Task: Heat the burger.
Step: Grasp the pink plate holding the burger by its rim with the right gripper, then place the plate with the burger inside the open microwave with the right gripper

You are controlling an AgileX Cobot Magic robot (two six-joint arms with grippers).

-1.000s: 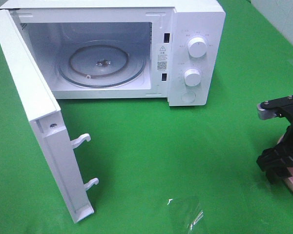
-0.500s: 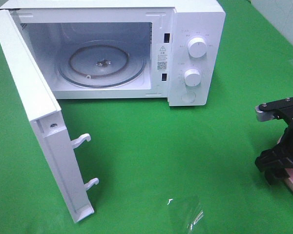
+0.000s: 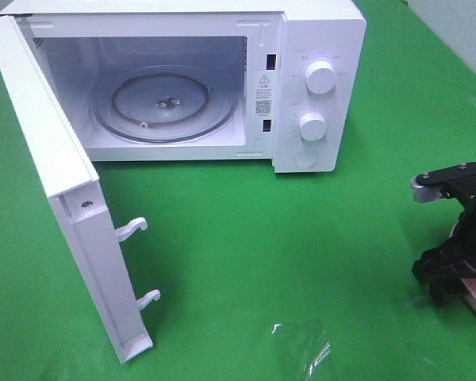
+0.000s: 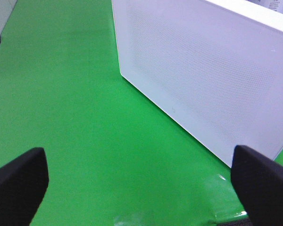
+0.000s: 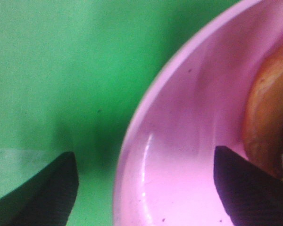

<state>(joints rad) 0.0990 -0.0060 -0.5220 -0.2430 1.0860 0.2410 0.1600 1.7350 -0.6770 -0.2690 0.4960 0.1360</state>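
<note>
Right black gripper [image 5: 144, 190], jaws spread and pinching nothing, hovers over the round pink plate [image 5: 155, 155] holding the glossy orange-brown burger [image 5: 269, 117], well apart from the white microwave [image 3: 317, 48] whose door [image 3: 63, 214] already stands open: grasp, loading onto the glass turntable [image 3: 166, 103], door closing and heating all remain.

Orange-brown burger [image 5: 270, 113] on pink plate [image 5: 179, 141]

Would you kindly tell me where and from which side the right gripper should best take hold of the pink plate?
Probably the raised rim of the pink plate, on the bare stretch away from the burger, coming from above with one finger inside and one outside. The rim curves up and looks thin enough to pinch, and the open right gripper straddles that stretch.
</note>
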